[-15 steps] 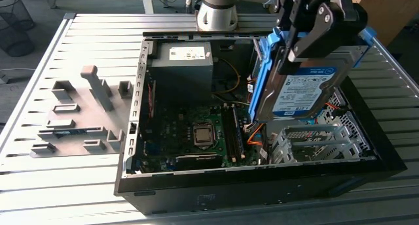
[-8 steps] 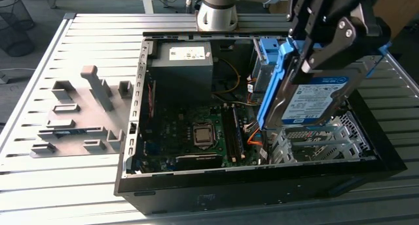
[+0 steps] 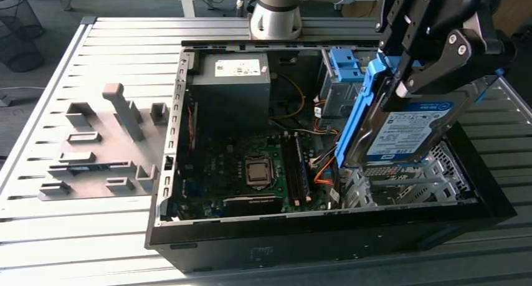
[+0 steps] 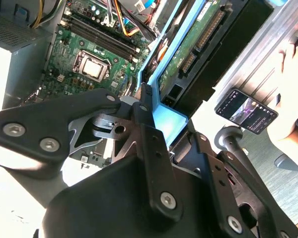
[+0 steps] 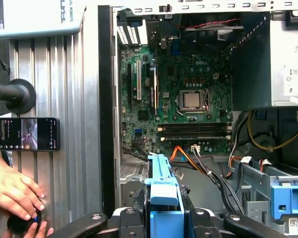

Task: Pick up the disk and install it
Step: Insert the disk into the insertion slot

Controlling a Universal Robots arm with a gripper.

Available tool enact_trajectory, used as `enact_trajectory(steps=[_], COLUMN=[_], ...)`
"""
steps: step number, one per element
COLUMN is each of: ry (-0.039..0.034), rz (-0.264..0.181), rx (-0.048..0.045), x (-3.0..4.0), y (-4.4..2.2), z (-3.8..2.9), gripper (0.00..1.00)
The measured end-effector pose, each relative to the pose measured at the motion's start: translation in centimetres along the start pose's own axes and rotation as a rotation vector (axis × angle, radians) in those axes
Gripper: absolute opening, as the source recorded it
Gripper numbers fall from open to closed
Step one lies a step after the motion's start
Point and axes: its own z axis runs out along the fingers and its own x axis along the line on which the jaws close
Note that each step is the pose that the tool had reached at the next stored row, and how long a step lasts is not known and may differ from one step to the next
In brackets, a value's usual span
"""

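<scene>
The disk, a silver hard drive with a white-and-blue label in a blue plastic frame, hangs tilted on edge over the open computer case, at the exterior view's right. My gripper is shut on its upper end, black fingers clamped on both faces. In the second wrist view the disk shows its green circuit-board side and blue frame, running away from the gripper. In the first wrist view the blue frame edge of the disk sticks out from between the gripper fingers, above the case floor.
The case holds a motherboard, a grey power-supply box and a drive cage with a bare blue bracket. A grey fixture tray lies at the exterior view's left. A phone and a person's hand are beside the case.
</scene>
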Motion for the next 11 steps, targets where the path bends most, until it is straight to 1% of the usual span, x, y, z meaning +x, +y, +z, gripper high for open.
enact_trajectory(steps=[8, 11], ry=[-0.0001, 0.0], rz=[0.0, 0.0], rx=[0.0, 0.0], x=[0.0, 0.0], y=[-0.03, -0.19], z=[0.0, 0.02], gripper=[0.37, 0.37])
